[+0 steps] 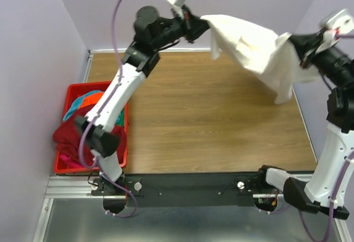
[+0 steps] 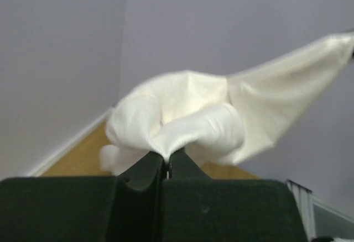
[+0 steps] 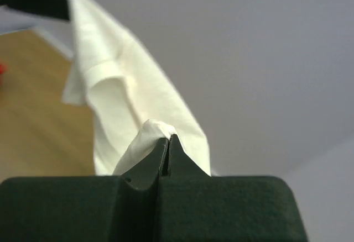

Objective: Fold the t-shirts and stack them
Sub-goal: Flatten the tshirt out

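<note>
Wooden table [image 1: 210, 120], red basket [image 1: 71, 169] of t-shirts [image 1: 69, 137]

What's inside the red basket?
The basket holds a heap: a dark red shirt, a teal shirt and an orange shirt. The left arm covers part of it, and anything beneath the heap is hidden.
</note>
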